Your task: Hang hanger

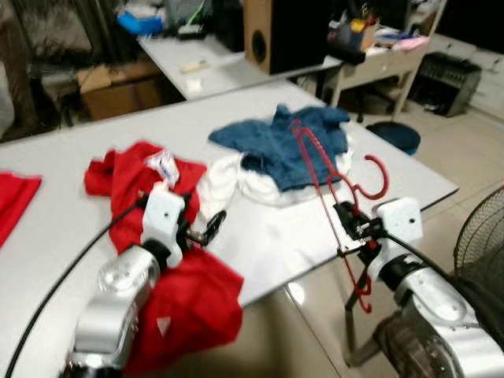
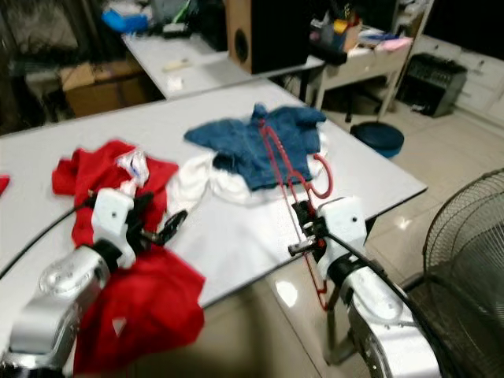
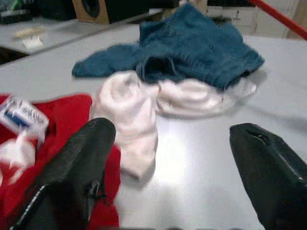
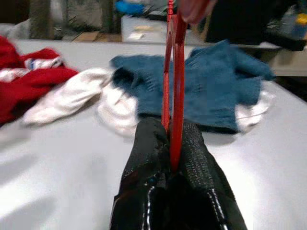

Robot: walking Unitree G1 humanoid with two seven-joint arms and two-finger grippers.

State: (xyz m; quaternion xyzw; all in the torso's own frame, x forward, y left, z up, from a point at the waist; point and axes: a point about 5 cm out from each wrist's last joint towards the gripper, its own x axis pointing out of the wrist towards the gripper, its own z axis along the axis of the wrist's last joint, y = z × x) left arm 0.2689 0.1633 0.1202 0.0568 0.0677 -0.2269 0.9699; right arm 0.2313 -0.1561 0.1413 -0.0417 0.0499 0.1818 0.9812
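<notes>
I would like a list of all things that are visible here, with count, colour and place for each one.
hanger: one, red, held above the table's near right edge
denim garment: one, blue, table centre, atop the white garment
white garment: one, white, under the denim garment
red garments: two, red, table's left
table: one, white
speaker: one, brown and black, on the back desk
fan: one, black, floor at right
left gripper: open, over the table
right gripper: shut on the hanger

Right tool [image 1: 352,222] clamps the red hanger [image 1: 327,193] over the table edge [image 1: 409,206] — left tool [image 1: 206,228] seemingly open.
</notes>
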